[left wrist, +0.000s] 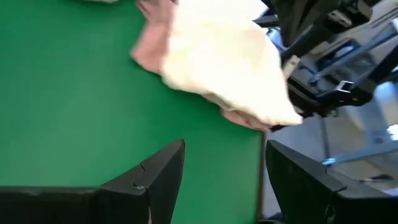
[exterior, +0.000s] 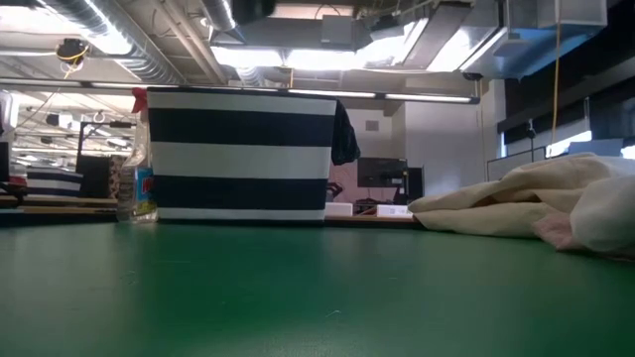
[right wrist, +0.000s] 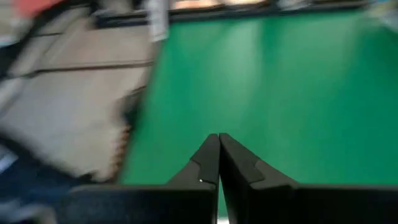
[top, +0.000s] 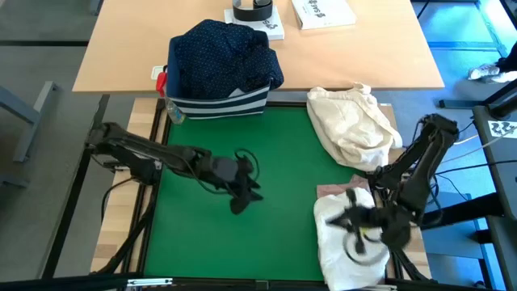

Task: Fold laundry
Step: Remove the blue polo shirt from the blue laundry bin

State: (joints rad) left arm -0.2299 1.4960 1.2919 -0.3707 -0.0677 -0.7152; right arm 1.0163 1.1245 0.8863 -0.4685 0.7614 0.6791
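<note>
A white shirt (top: 343, 242) lies in a heap on a pale pink top (top: 331, 191) at the green mat's near right corner; both show in the left wrist view too, the shirt (left wrist: 224, 68) over the top (left wrist: 146, 53). A navy white-dotted shirt (top: 222, 52) is piled in the striped bin (top: 218, 103) at the far edge. My left gripper (top: 242, 198) hangs open over the mat's middle, nothing between its fingers (left wrist: 161, 168). My right gripper (top: 339, 220) is raised above the white shirt, shut (right wrist: 219, 137) on nothing.
A cream-beige cloth bundle (top: 351, 121) lies at the mat's far right. A spray bottle (exterior: 139, 183) stands left of the bin. Beyond the bin, a wooden table (top: 121, 48) carries a tape roll (top: 252, 10) and papers. The mat's middle and left (top: 210, 242) lie bare.
</note>
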